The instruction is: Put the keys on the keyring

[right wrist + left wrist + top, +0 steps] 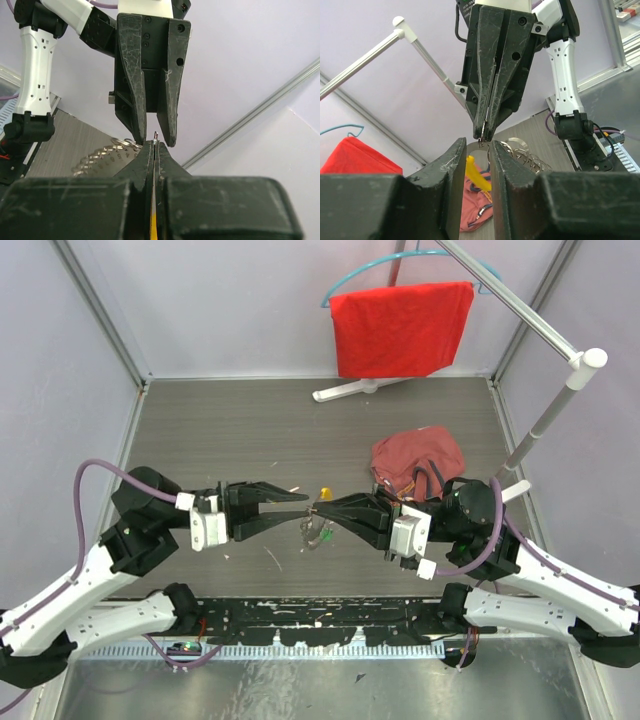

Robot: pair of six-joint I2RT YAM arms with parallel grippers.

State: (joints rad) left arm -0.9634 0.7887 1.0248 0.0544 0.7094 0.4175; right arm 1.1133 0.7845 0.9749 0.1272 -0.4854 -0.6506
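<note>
A dark, wood-grained desk fills the overhead view, closed in by pale walls. Two white and black arms reach in from the near edge, the left arm and the right arm, and they meet tip to tip near the middle of the desk.

At the far side stands a white rack. A bright red cloth hangs there from a teal hanger. A crumpled, duller red cloth lies on the desk just behind the right arm's wrist.

The left tool is released. Its two black fingers stand apart with a clear gap between them, and they point at the tip of the other tool. The right tool is clenched. In its own wrist view its fingers press flat together, with a thin sliver of metal poking out at the tips.

The keyring hangs from that pinched tip, held up off the desk between the two tools. It is a thin grey loop of small linked rings. Both wrist views show the chain drooping just behind the meeting fingertips.

A small yellow piece shows through the gap of the left tool. I cannot tell whether it is joined to the loop.

A tiny green key sits at the low end of the hanging loop. Whether it is threaded on is too small to tell.
</note>
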